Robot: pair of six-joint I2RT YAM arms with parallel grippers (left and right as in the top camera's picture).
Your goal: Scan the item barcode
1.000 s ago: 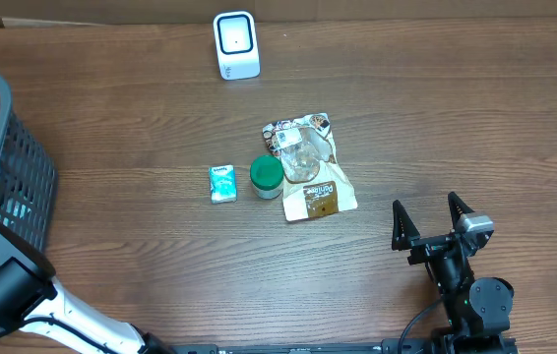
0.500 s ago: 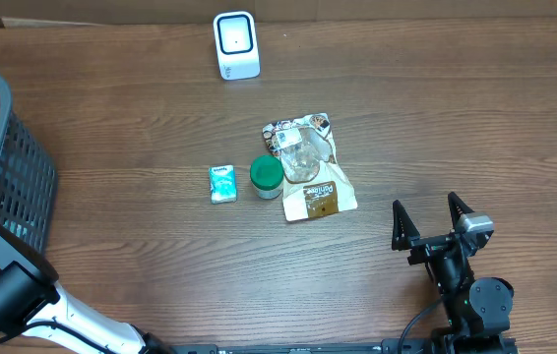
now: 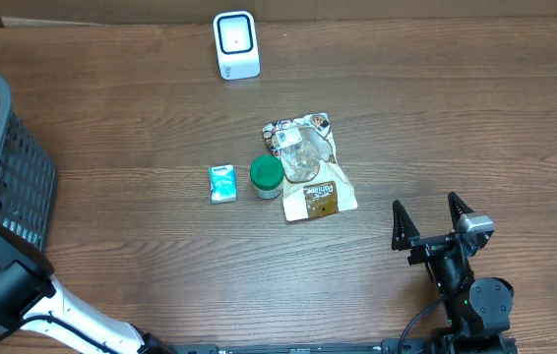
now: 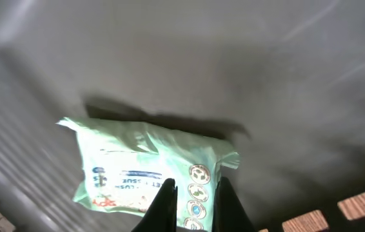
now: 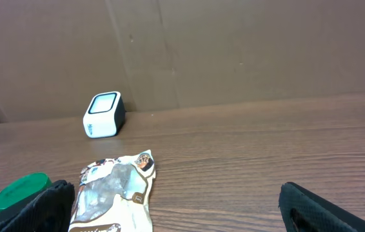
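In the left wrist view my left gripper point(image 4: 194, 187) is down inside the basket, its two dark fingers shut above a pale green soft pack point(image 4: 137, 167) with printed round icons. The white scanner point(image 3: 235, 44) stands at the table's far edge, also seen from the right wrist as the white scanner point(image 5: 104, 115). My right gripper point(image 3: 434, 218) rests open near the front right, nothing between its fingers point(image 5: 47, 200). From overhead the left gripper's jaws are hidden by the basket wall.
The dark mesh basket point(image 3: 8, 147) stands at the left edge. Mid-table lie a small teal packet point(image 3: 221, 183), a green-lidded jar point(image 3: 266, 177) and a snack bag point(image 3: 308, 167). A cardboard wall runs behind the table.
The left arm has shifted slightly at the basket, and a small orange-white bit now shows at the left edge. The right arm has not moved.
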